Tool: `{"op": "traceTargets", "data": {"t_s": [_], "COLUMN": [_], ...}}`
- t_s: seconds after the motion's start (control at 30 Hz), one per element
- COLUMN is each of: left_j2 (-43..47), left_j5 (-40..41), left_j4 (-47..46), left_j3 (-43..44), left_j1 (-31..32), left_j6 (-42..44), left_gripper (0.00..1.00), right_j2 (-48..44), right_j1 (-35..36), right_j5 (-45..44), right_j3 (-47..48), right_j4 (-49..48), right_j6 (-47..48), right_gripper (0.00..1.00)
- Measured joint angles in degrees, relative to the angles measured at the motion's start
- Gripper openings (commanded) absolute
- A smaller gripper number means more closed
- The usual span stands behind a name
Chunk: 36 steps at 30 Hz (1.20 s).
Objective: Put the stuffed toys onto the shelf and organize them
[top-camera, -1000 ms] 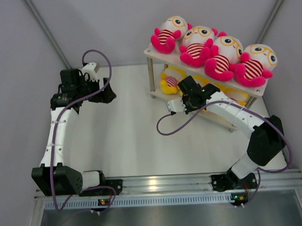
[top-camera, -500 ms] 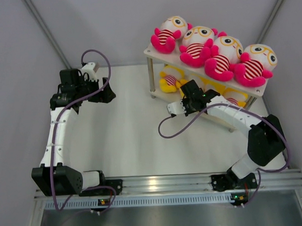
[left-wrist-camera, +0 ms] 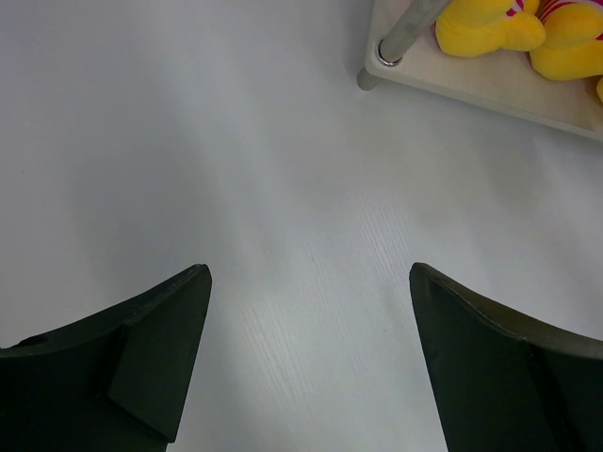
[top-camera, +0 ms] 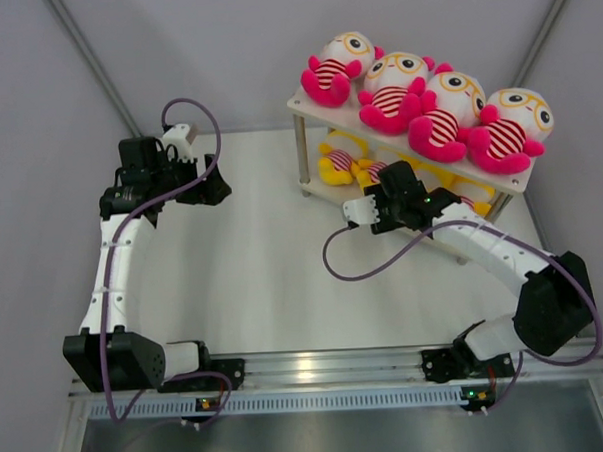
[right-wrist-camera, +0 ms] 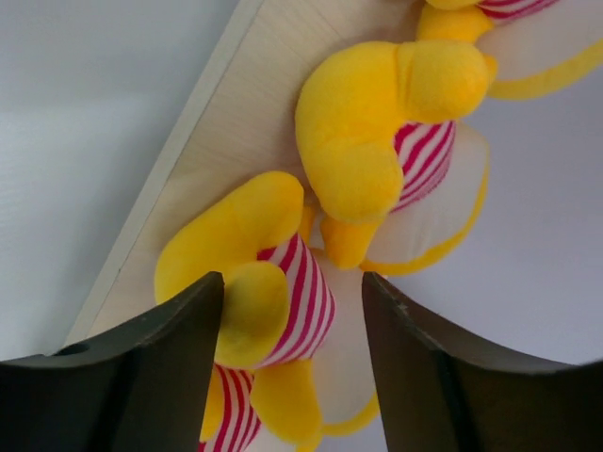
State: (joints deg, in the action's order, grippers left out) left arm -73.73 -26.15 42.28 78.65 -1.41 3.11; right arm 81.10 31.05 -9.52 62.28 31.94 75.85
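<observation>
Several pink stuffed toys point(top-camera: 337, 69) sit in a row on the top board of the white shelf point(top-camera: 306, 104). Yellow stuffed toys point(top-camera: 337, 164) lie on the lower board. My right gripper point(top-camera: 412, 186) reaches in at the lower tier. In the right wrist view its jaws point(right-wrist-camera: 294, 287) stand apart around a yellow toy point(right-wrist-camera: 273, 273) lying on the lower board point(right-wrist-camera: 217, 132). The left finger touches the toy's arm and the right finger is clear of it. A second yellow toy point(right-wrist-camera: 377, 141) lies just beyond. My left gripper point(top-camera: 215, 188) hovers open over bare table point(left-wrist-camera: 311, 282).
The shelf's silver leg point(left-wrist-camera: 400, 38) and lower board corner point(left-wrist-camera: 490, 89), with a yellow toy point(left-wrist-camera: 485, 24) on it, show at the top right of the left wrist view. Grey walls close in the white table point(top-camera: 263, 258). A purple cable loops under the right arm.
The right gripper has stayed roughly in place at the lower tier. Its jaws have gone from shut to apart, loosening from the yellow toy. The left arm has not moved.
</observation>
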Motion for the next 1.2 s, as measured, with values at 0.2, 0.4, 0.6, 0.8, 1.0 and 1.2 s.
{"op": "traceTargets", "data": {"t_s": [0.2,0.4,0.6,0.8,1.0,1.2], "left_j2": [0.0,0.0,0.0,0.0,0.0,0.0], "left_j5": [-0.3,-1.5,-2.2,-2.9,-3.0,-3.0], "left_j4": [0.0,0.0,0.0,0.0,0.0,0.0], "left_j3": [0.0,0.0,0.0,0.0,0.0,0.0], "left_j1": [0.0,0.0,0.0,0.0,0.0,0.0], "left_j6": [0.0,-0.2,-0.2,-0.2,-0.2,-0.1], "left_gripper": [0.92,0.92,0.92,0.92,0.92,0.92], "right_j2": [-5.2,-6.1,3.6,16.2,20.5,20.5], "right_j1": [3.5,8.1,8.5,9.2,9.6,9.7], "right_j5": [-0.8,-1.2,-9.7,-21.0,-27.3,-29.9], "right_j3": [0.0,0.6,6.2,11.7,14.8,15.3], "right_j4": [0.3,-3.5,-2.8,0.4,5.0,8.3], "right_j6": [-6.3,-24.9,-35.2,-36.4,-36.6,-37.4], "right_gripper": [0.75,0.84,0.84,0.82,0.8,0.79]}}
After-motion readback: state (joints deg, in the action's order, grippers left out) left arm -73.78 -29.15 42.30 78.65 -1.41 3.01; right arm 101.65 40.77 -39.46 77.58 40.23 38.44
